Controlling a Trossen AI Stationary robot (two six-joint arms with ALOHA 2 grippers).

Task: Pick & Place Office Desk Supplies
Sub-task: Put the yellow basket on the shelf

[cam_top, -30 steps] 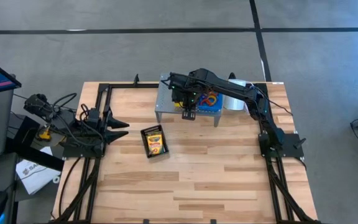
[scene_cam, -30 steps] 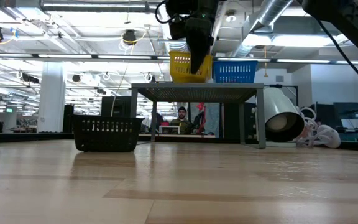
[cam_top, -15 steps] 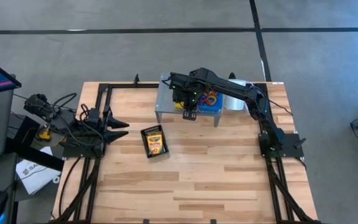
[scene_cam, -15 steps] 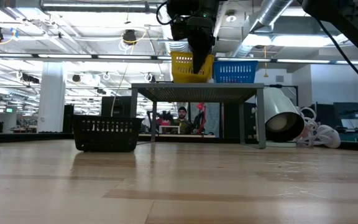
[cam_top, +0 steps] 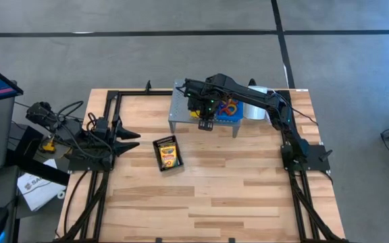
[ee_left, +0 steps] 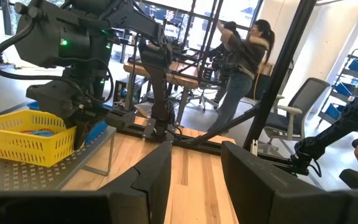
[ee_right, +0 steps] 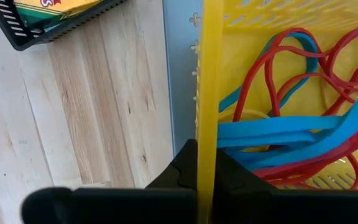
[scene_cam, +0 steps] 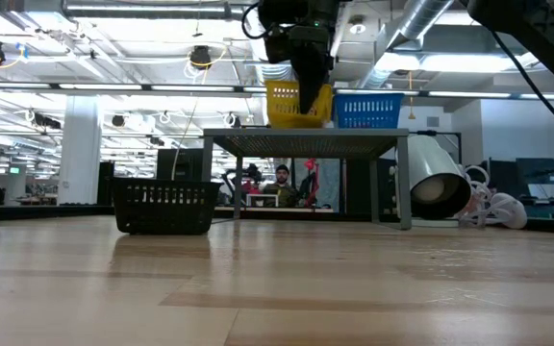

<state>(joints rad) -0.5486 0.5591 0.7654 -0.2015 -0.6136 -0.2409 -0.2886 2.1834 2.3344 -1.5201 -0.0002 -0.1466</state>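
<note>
A yellow basket [scene_cam: 287,106] stands on the grey perforated riser [scene_cam: 306,141], next to a blue basket [scene_cam: 365,111]. Red and blue rubber-band loops [ee_right: 291,118] lie inside it. My right gripper [ee_right: 205,168] reaches down over the riser's near edge [cam_top: 206,123] and is shut on the yellow basket. A yellow-and-green crayon box [cam_top: 167,154] lies in a black basket [scene_cam: 163,207] on the table, left of the riser. At the table's left edge my left gripper [ee_left: 194,180] points level and is open, with nothing between its fingers. My right gripper pinches the rim of the yellow basket's near-side wall [ee_right: 205,124], one finger inside the basket and one outside. The fingers come from above, pointing almost straight down. The left wrist view shows the basket upright with its bottom [ee_left: 23,163] on the riser's top.
A white lamp [scene_cam: 438,187] lies on its side to the right of the riser. There is open wood between the black basket and the table's near edge [cam_top: 201,216]. People stand in the room beyond the table.
</note>
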